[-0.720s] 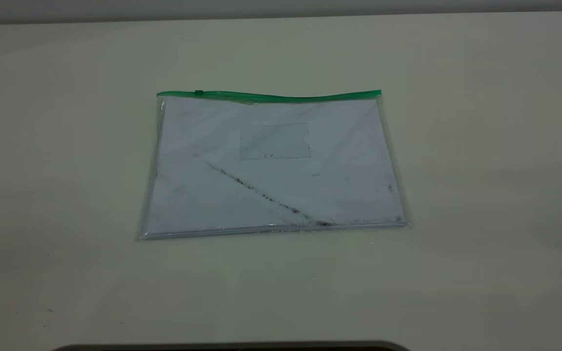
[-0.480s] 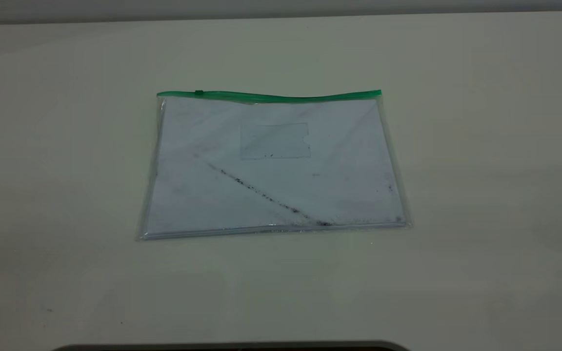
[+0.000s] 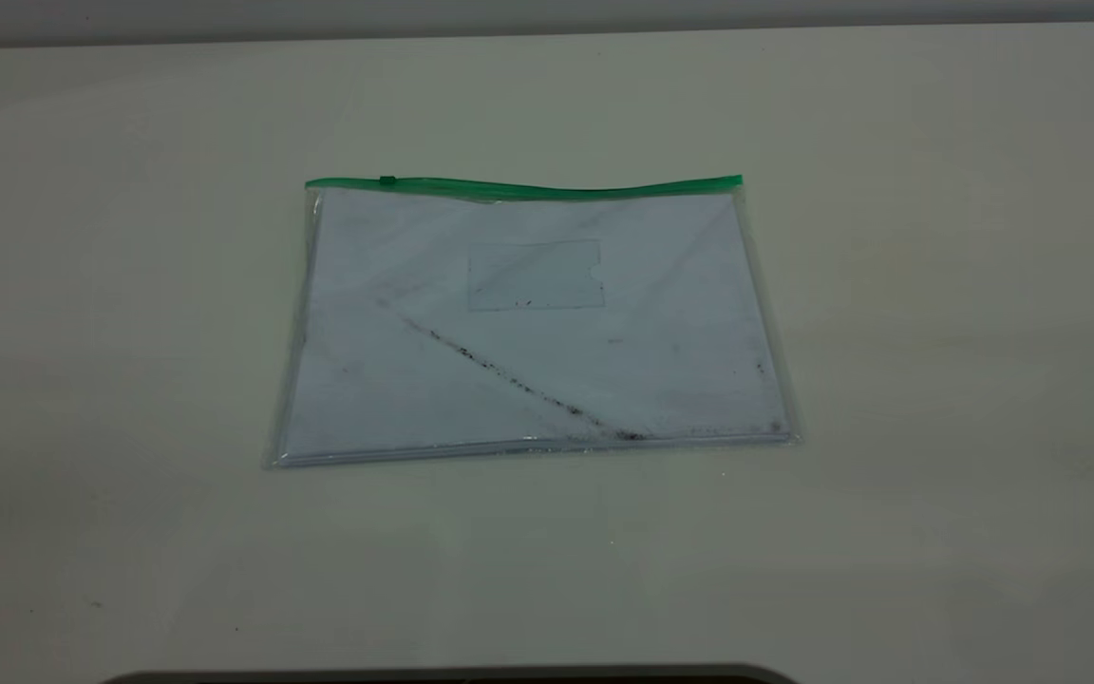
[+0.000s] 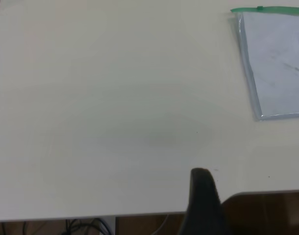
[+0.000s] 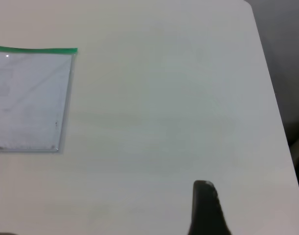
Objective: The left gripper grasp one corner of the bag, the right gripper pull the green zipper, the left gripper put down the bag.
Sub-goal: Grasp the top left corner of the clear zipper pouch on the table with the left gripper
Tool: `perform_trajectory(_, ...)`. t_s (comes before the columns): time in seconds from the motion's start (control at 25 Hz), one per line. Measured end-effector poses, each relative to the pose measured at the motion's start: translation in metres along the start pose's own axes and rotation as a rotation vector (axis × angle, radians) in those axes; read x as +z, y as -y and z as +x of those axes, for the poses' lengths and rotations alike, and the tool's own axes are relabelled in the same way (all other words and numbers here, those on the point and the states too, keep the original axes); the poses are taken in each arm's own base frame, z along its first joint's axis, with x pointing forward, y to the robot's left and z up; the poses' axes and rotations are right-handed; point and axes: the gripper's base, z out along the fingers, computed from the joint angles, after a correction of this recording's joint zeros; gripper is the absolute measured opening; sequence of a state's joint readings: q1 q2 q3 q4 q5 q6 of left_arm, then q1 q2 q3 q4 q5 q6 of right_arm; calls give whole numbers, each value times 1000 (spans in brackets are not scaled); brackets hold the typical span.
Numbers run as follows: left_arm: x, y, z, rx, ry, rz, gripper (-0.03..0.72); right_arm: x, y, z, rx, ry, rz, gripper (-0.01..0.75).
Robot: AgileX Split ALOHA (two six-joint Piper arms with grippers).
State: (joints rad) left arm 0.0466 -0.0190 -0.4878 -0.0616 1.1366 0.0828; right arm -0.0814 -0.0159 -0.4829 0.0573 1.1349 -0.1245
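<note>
Nearest, catching only 1 dark tapering piece of the left gripper (image 4: 204, 200) in the left wrist view, hanging by the near edge of the pale table (image 3: 936, 380), well apart from the bag (image 3: 528, 370) and touching nothing; not being able to tell whether opened or closed. Likewise catching only 1 dark piece of the right gripper (image 5: 206, 208) in the right wrist view, hanging over bare tabletop, also well apart from the bag, and again not being able to tell its state. Neither showing in the exterior view. Moving farther in, finding the bag lying flat near the middle of the table, held by nothing, its long edges running across the exterior view. Seeing white paper (image 3: 680, 285) through the clear plastic, with 1 dark diagonal smudge line (image 3: 509, 378) running down toward the bag's near edge and 1 small clear pocket (image 3: 535, 275) sitting above it, closer to the far edge. Reaching that far long edge, finding the green zipper (image 3: 556, 190) running its whole length, rippling slightly, with the small green slider tab (image 3: 387, 180) sitting close to the end on the left arm's side. Ending past the bag at more bare tabletop, then the table's far edge meeting a grey wall (image 3: 547, 14).
</note>
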Motion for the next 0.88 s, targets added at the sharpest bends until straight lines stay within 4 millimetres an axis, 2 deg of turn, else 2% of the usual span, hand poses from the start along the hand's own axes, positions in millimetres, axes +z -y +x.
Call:
perform_trajectory(0.64, 1, 0, -2, -4, -10, 1, 590, 0, 0, 0, 0, 0, 0, 522)
perform_trajectory(0.76, -1, -1, -20, -20, -30, 4, 590, 0, 0, 0, 0, 0, 0, 522)
perform_trajectory(0.88, 2, -2, -52, -39, -62, 26, 590, 0, -1, 0, 5, 2, -11, 522)
